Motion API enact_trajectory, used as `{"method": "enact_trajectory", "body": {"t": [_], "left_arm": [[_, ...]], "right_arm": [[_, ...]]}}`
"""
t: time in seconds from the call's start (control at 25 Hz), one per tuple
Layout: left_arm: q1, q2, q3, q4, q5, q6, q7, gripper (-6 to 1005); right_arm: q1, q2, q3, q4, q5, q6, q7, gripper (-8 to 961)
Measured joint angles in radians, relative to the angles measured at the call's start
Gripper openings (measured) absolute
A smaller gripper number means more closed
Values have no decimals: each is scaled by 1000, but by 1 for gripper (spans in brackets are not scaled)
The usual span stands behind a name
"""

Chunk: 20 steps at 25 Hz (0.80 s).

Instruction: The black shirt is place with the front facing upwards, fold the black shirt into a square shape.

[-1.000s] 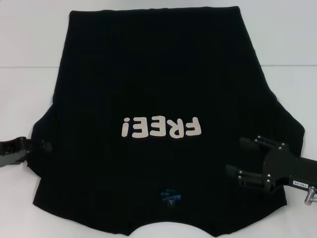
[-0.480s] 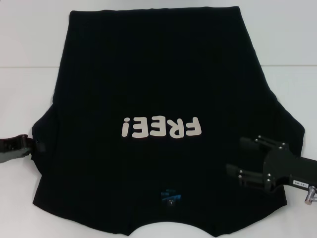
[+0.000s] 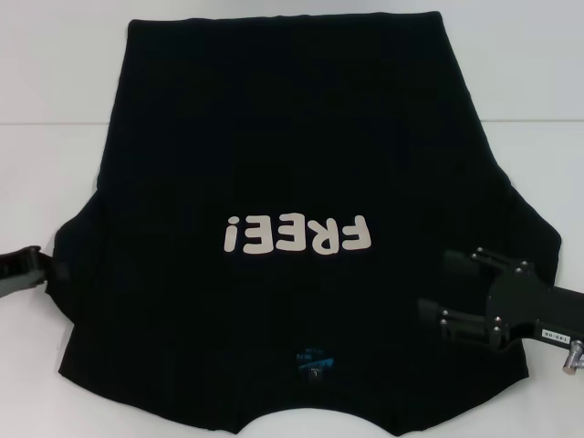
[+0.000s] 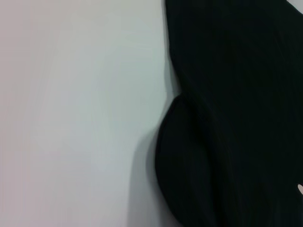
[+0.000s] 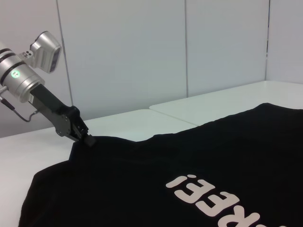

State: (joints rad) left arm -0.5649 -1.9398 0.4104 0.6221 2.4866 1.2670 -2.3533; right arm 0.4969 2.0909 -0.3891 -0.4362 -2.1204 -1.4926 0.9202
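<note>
The black shirt [image 3: 292, 137] lies flat, front up, on the white table [image 3: 55, 109]. Its white "FREE!" lettering [image 3: 297, 235] reads upside down to me, and the blue neck label [image 3: 313, 361] is near the front edge. My left gripper [image 3: 35, 266] is at the far left beside the left sleeve [image 3: 66, 265]. In the right wrist view the left gripper [image 5: 89, 140] tapers shut, its tip at the sleeve's edge. My right gripper [image 3: 440, 285] hovers open over the shirt's right shoulder, fingers pointing inward. The left wrist view shows only the shirt [image 4: 184, 165] and table.
White table surface surrounds the shirt on the left, right and far sides. A seam in the table [image 3: 46, 124] runs across behind the sleeves. White wall panels [image 5: 142, 47] stand beyond the table.
My left gripper has closed at the sleeve's left edge. The right gripper has barely shifted. The shirt lies as before, except that its left sleeve has been pulled slightly to the left.
</note>
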Motion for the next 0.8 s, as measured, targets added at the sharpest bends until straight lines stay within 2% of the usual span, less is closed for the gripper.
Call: {"method": "enact_trajectory", "body": {"t": [0.4, 0.8], "left_arm": [[31, 25, -59, 29, -6, 6, -15, 2], [46, 22, -82, 35, -22, 9, -26, 2]], "right_arm": [[0, 0, 0, -1, 0, 0, 0, 860], [0, 0, -1, -1, 1, 0, 0, 860]]}}
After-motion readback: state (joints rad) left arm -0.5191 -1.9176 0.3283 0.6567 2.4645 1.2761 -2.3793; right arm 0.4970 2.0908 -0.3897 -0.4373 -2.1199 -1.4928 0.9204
